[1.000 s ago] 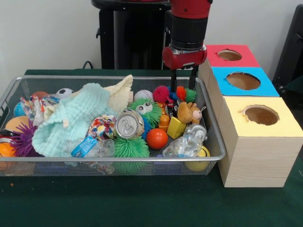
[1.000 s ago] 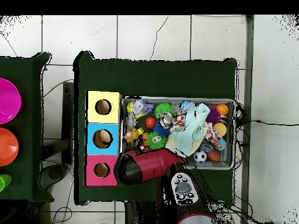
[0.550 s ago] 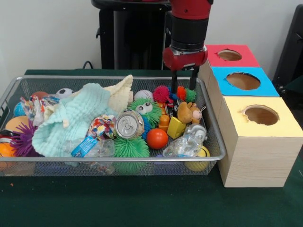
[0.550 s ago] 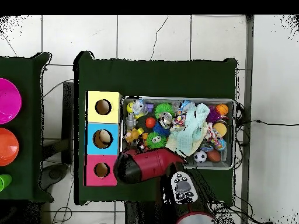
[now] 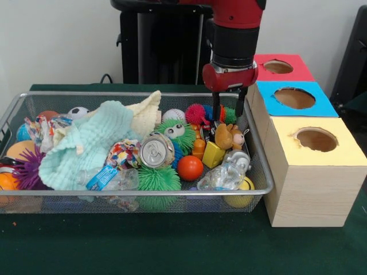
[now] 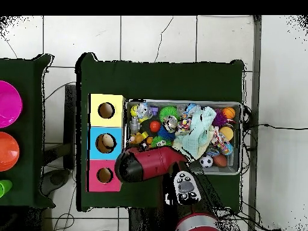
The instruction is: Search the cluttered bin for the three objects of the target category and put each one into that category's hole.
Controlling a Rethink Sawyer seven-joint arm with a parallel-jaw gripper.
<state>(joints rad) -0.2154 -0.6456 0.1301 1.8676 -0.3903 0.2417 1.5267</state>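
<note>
A: Gripper (image 5: pixel 229 109) position?
B: Hanging over the wire bin's (image 5: pixel 261 172) far corner next to the blue-topped box (image 5: pixel 293 98). Fingers apart, nothing between them, tips just above the red and green spiky balls (image 5: pixel 223 114).
A: Target category?
B: Can't tell. Bin holds a soda can (image 5: pixel 156 150), orange ball (image 5: pixel 190 168), yellow block (image 5: pixel 213 154), plush animal (image 5: pixel 228 136), crushed plastic bottle (image 5: pixel 225 175), mint cloth (image 5: pixel 86 143).
A: Holes?
B: Red (image 5: pixel 278 66), blue, yellow (image 5: pixel 316 139) boxes in a row beside the bin. Overhead: something pale sits in the blue one (image 6: pixel 106 142).

pink plate (image 6: pixel 8 104) | orange plate (image 6: pixel 7 151) | white tile floor (image 6: pixel 156 37)
</note>
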